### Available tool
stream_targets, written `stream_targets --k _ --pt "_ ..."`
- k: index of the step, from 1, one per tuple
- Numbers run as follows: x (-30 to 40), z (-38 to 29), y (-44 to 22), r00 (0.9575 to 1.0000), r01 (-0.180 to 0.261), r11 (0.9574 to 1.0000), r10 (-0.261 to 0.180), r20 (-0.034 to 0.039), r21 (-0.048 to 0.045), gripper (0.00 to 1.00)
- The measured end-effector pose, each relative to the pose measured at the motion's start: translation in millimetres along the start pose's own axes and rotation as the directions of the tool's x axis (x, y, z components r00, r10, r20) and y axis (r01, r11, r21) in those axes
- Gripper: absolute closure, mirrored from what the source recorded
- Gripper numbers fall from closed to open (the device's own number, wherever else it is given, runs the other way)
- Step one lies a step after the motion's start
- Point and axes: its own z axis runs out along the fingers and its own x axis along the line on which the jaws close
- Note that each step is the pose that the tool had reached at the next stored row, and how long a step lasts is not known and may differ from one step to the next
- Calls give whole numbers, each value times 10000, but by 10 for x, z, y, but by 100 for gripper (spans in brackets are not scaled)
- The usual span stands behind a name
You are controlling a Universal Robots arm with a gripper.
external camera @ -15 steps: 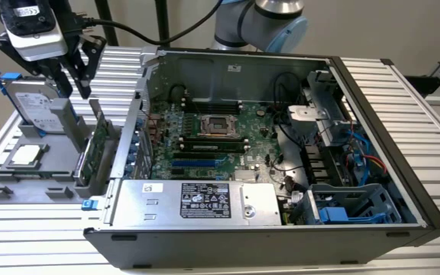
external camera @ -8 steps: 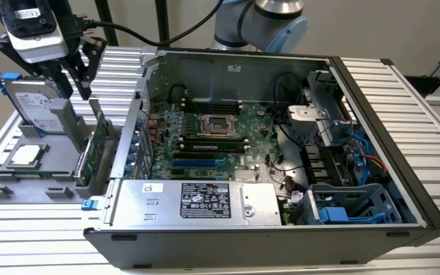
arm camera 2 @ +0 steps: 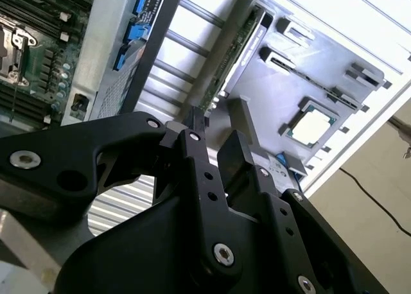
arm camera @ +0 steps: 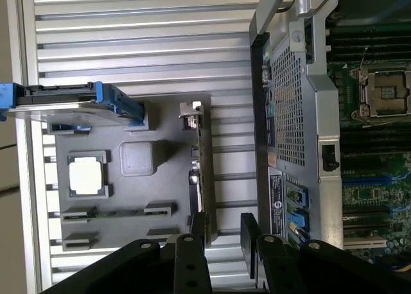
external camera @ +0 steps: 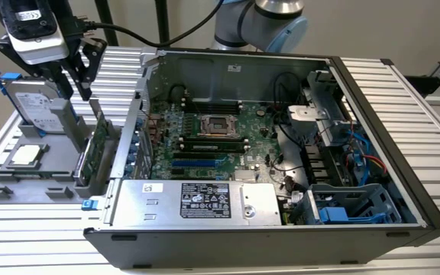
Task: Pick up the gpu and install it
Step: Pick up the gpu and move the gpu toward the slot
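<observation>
The gpu [external camera: 95, 146] is a thin green card standing on its edge in a slot of the grey holder [external camera: 52, 150], at the exterior view's left beside the open computer case [external camera: 403, 189]. In both wrist views the gpu [arm camera: 205, 172] [arm camera 2: 239, 47] shows edge-on, with its grey metal bracket [arm camera: 191, 110] at one end. My gripper [external camera: 76, 91] hangs open above the card's far end and does not touch it. In both wrist views the gripper [arm camera: 223, 233] [arm camera 2: 215, 137] has nothing between its black fingers [arm camera: 250, 236], and the card's edge lies close to one fingertip.
A silver hard drive in a blue frame [external camera: 38, 109] stands upright at the holder's far end. A small square silver chip [external camera: 26, 154] lies in a pocket. Inside the case are the motherboard [external camera: 260, 133] with blue slots [external camera: 197, 163] and the power supply [external camera: 197, 201]. A ribbed aluminium table [external camera: 29, 229] surrounds everything.
</observation>
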Motion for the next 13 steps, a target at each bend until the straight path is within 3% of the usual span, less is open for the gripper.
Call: stream_targets --k 6,13 --pt "0 5 0 10000 0 10000 0 2 -2 100" --pt "0 68 -26 10000 -1 10000 1 -1 -1 100"
